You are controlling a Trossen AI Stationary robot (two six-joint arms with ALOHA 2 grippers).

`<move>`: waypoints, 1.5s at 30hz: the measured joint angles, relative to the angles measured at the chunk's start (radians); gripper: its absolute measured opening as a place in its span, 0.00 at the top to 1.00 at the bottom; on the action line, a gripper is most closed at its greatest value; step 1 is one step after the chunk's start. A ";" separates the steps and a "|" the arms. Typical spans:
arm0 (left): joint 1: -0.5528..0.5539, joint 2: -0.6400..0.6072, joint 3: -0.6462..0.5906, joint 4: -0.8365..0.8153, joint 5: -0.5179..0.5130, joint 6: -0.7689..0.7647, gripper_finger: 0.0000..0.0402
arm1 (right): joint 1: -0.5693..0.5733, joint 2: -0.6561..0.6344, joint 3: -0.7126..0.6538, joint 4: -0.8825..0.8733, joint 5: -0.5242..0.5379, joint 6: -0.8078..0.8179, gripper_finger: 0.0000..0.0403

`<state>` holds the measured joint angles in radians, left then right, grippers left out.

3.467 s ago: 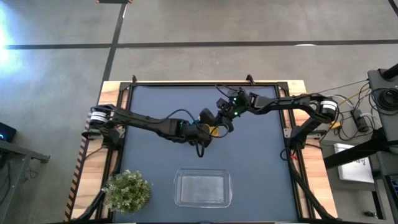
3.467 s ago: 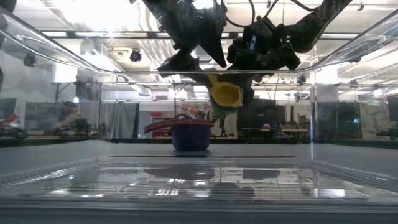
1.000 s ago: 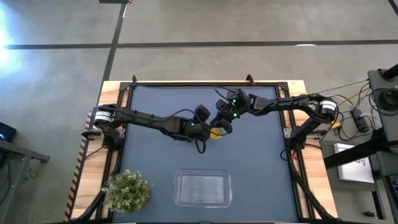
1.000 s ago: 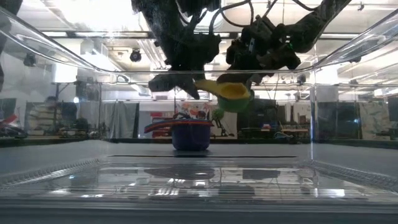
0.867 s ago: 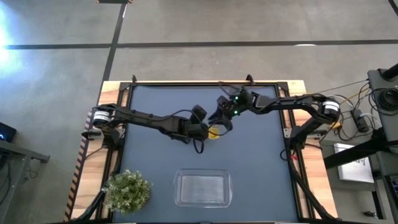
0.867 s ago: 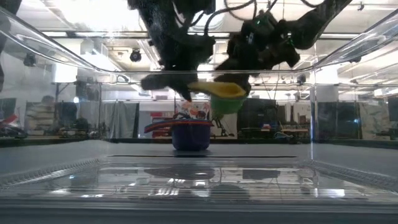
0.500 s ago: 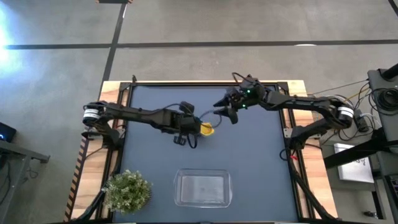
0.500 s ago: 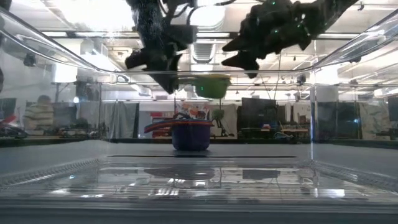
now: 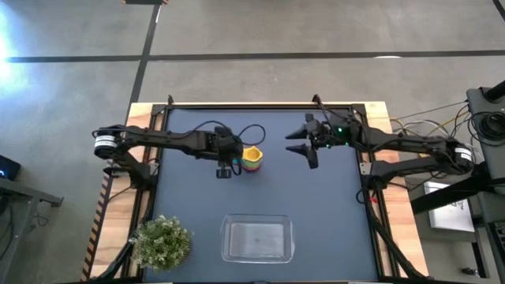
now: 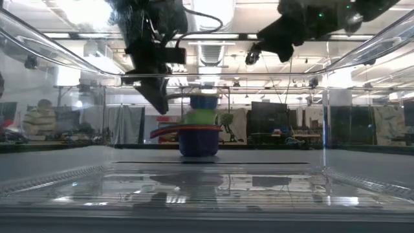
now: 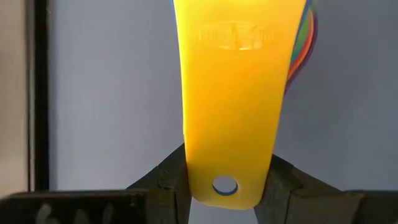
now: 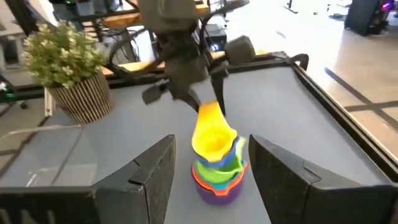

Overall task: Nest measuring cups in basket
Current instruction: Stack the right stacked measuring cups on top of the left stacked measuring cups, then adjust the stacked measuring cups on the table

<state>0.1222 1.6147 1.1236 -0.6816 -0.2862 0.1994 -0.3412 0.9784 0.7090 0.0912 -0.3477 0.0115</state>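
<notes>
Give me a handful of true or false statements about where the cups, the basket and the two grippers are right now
1. The left gripper is shut on the yellow cup by its handle. True.
2. The stack of cups sits inside the basket. False: it stands on the table mat, apart from the basket.
3. The right gripper is open and holds nothing. True.
4. The plant stands between the two grippers. False: it stands at the table's corner, beside the basket.

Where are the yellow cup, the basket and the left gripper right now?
yellow cup [image 12: 213,138]: right wrist view, its bowl.
basket [image 9: 226,241]: high view, its left rim.
left gripper [image 11: 225,186]: left wrist view, between its fingertips.
</notes>
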 joint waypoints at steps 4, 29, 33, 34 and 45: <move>0.007 -0.010 -0.009 0.001 0.001 -0.004 0.74 | 0.012 -0.044 -0.045 0.005 0.020 0.016 0.53; 0.109 0.014 -0.006 0.042 0.163 0.320 0.67 | 0.014 -0.072 -0.127 0.097 0.019 0.048 0.53; 0.109 0.037 0.012 0.042 0.157 0.357 0.62 | 0.014 -0.072 -0.127 0.102 0.019 0.048 0.53; 0.109 0.044 0.015 0.039 0.156 0.366 0.62 | 0.014 -0.072 -0.127 0.101 0.019 0.048 0.53; 0.109 0.059 0.100 0.029 0.146 0.516 0.63 | 0.014 -0.072 -0.132 0.101 0.016 0.043 0.53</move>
<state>0.2314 1.6741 1.2240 -0.6525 -0.1399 0.7154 -0.3271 0.9062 0.5769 0.1921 -0.3313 0.0545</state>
